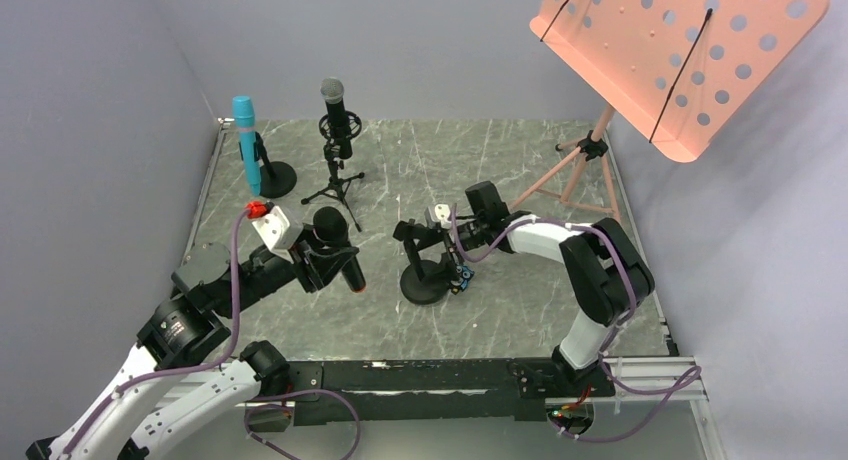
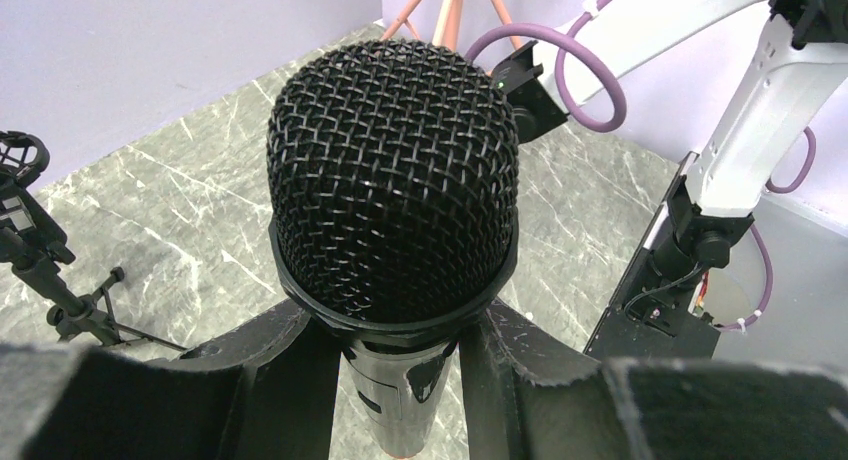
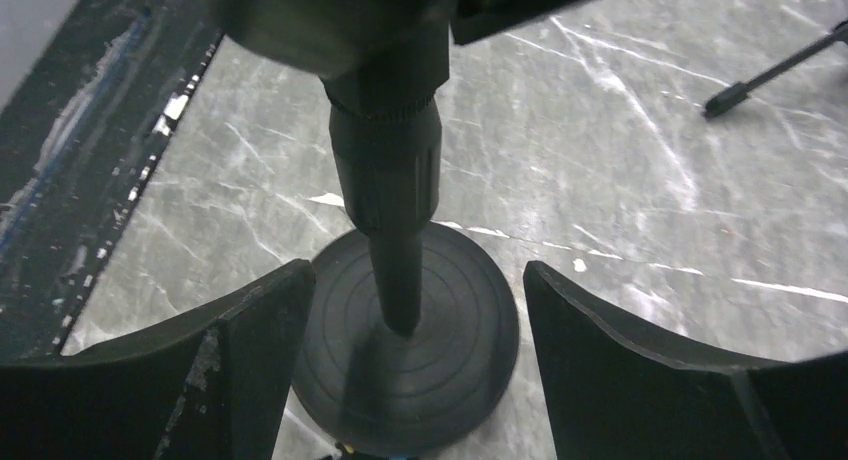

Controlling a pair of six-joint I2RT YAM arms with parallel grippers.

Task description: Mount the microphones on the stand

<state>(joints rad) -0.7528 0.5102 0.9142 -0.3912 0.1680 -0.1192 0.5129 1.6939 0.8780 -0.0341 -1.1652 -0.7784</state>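
Walls: we see plain lavender-grey walls (image 1: 100,130) on the left, back and right.
Tabletop: we see a grey marble-patterned surface (image 1: 420,170) with white veins.
Near edge: we see a black rail (image 1: 400,376) running along it.
Far right corner: we see a salmon-pink music stand (image 1: 680,50) with a perforated, tilted desk on tripod legs.
Light: soft and even; we see only faint shadows.

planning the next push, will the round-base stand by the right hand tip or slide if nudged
Probably slides rather than tips: the stand has a wide flat disc base. Pushed high on its post, it could still rock. The smooth table likely offers little grip.
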